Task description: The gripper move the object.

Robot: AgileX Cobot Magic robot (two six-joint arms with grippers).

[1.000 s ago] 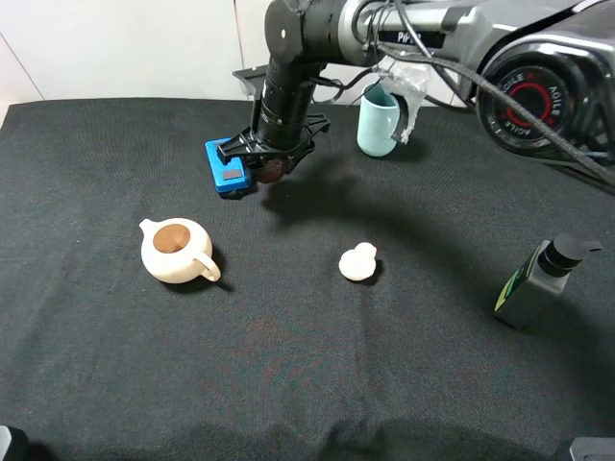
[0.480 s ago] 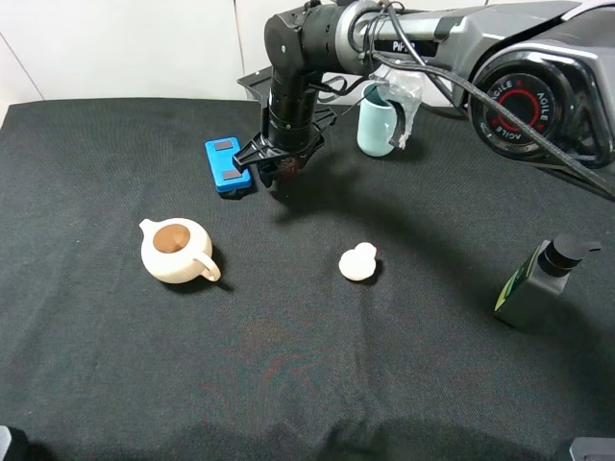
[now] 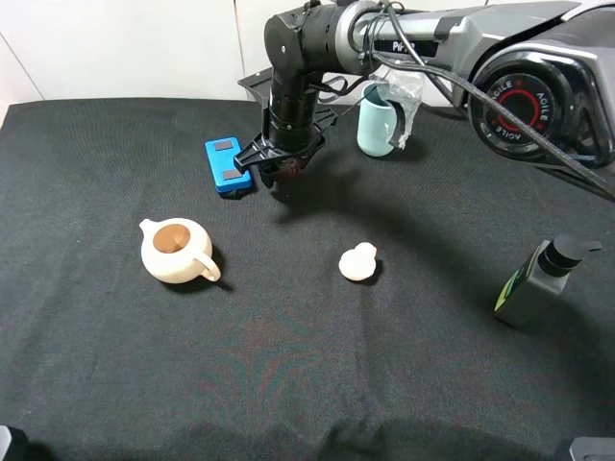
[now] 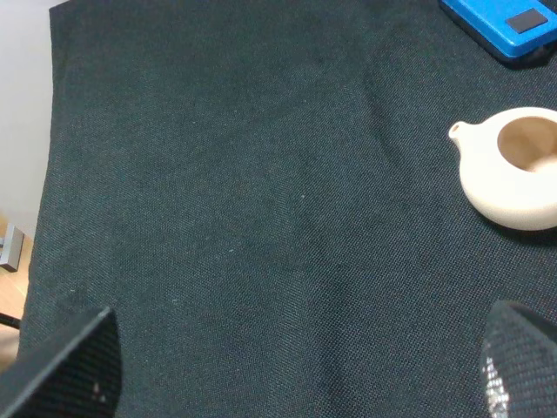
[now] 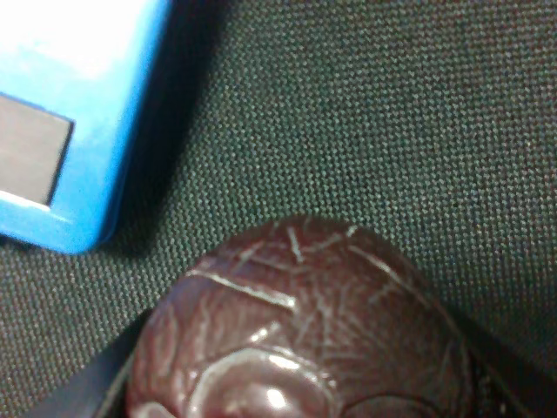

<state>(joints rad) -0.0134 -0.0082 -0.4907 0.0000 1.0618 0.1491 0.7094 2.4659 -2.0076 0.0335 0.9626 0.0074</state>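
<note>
My right arm reaches across the middle, wrist pointing straight down, right claw (image 3: 282,165) clamped around the ball (image 5: 296,340). My left claw (image 4: 291,370) is spread wide.

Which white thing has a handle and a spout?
The cream teapot, left of the lumpy white figurine in the high view. The figurine is a small blob with neither.

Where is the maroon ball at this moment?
The ball is gripped in the right end effector, at the back of the cloth in the high view, just right of the blue device and left of the cup.
</note>
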